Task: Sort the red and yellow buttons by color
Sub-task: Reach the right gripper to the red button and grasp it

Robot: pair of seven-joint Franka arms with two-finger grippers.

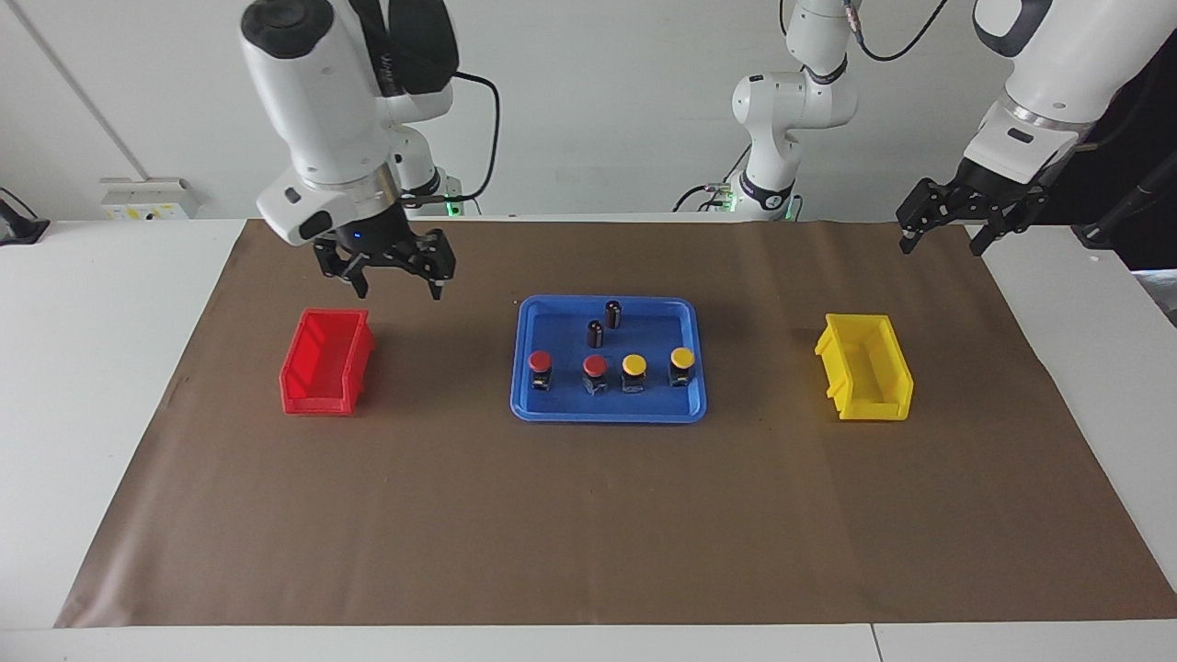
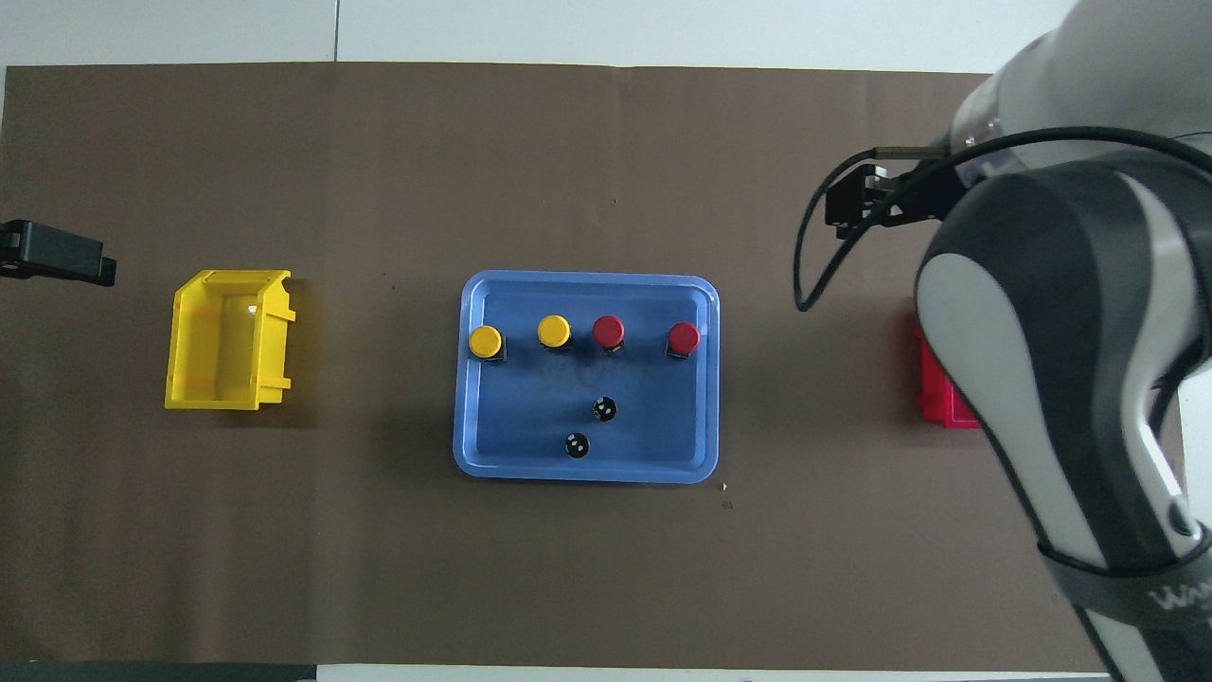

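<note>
A shallow blue plastic tray [image 1: 609, 411] sits at the middle of the facing frame on brown paper [image 1: 588, 515] covering the white surface [image 1: 101, 386]. Along the tray's lower part in that frame stand four push-buttons on black boxy bodies in a row: a red-capped button [image 1: 540, 368] toward the right arm's end, a second red-capped button [image 1: 595, 372] beside it, then a yellow-capped button [image 1: 634, 371] and a second yellow-capped button [image 1: 681, 365]. Higher in the tray, nearer the robots, stand two dark capless cylinders [image 1: 604, 324], upright and close together.

A red plastic bin [image 1: 325, 374] lies at centre left of the facing frame, a yellow plastic bin [image 1: 864, 367] at centre right.

The right gripper [image 1: 397, 288] hangs in the air over the paper just above the red bin's upper edge, jaws spread wide and holding nothing. The left gripper [image 1: 940, 246] hangs at upper right, over the paper's corner, jaws also apart and empty.
</note>
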